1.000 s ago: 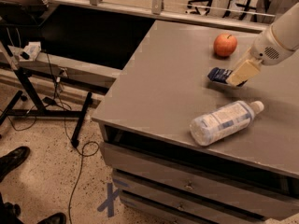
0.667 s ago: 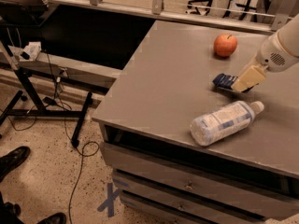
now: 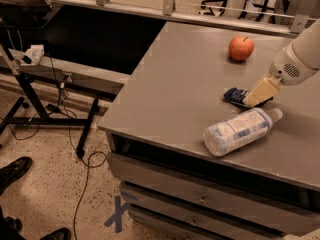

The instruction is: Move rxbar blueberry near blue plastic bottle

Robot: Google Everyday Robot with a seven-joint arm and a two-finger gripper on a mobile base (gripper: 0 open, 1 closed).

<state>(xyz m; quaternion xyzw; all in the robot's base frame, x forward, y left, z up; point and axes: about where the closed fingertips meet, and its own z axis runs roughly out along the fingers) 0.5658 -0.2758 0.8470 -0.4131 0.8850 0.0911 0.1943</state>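
The rxbar blueberry (image 3: 234,95) is a small dark navy bar lying flat on the grey table (image 3: 180,84), its middle hidden behind my gripper's fingers. My gripper (image 3: 257,94) reaches in from the right with its cream-coloured fingers down on the bar. The blue plastic bottle (image 3: 240,130) lies on its side just in front of the bar, its white cap pointing right, a short gap away from the bar.
A red apple (image 3: 241,47) stands farther back on the table. The table's front edge has drawers (image 3: 200,199) below. A black stand (image 3: 35,99) with cables is on the floor to the left. A person's shoes (image 3: 15,170) show at lower left.
My gripper and the bar have shifted a little toward the front of the table, closer to the bottle. The bottle and apple have not moved.
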